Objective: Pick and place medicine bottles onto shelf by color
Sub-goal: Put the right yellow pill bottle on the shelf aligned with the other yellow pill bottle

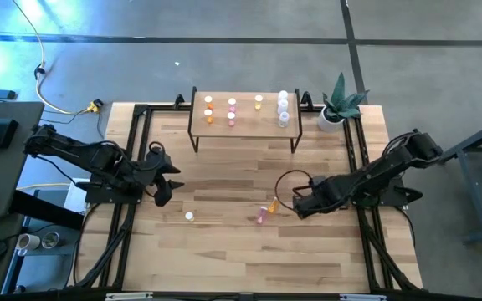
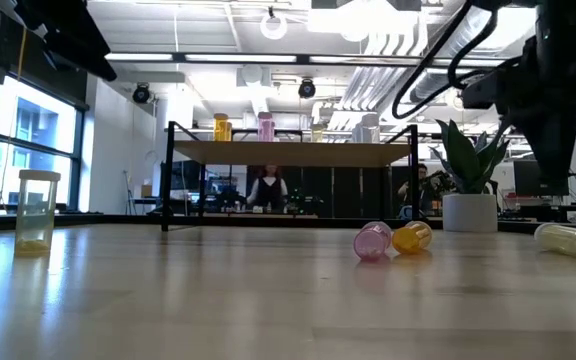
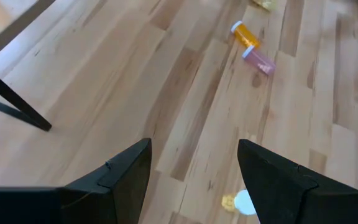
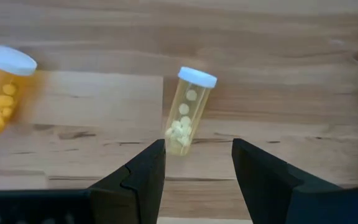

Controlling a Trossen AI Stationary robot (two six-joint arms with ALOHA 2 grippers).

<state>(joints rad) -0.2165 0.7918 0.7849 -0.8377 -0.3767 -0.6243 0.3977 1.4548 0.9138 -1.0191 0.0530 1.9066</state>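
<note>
shelf (image 1: 245, 125): 8 bottles on top, 2 orange, 2 pink, 1 yellow, 3 white | desk (image 1: 224, 251): 4 bottles, orange bottle (image 1: 272, 204) and pink bottle (image 1: 262, 215) lying touching, yellow bottle (image 4: 188, 111) lying just ahead of right gripper (image 4: 197, 163), jaws released, 1 upright bottle (image 1: 189, 216) near left gripper (image 3: 193, 168), jaws released

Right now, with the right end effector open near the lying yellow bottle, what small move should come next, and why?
Probably ease the right end effector forward until its fingers straddle the yellow bottle, then close. The bottle lies on its side on the table just ahead of the open fingers, not yet between them. The orange bottle lies apart to one side, so it should not interfere. The left end effector waits open.
</note>
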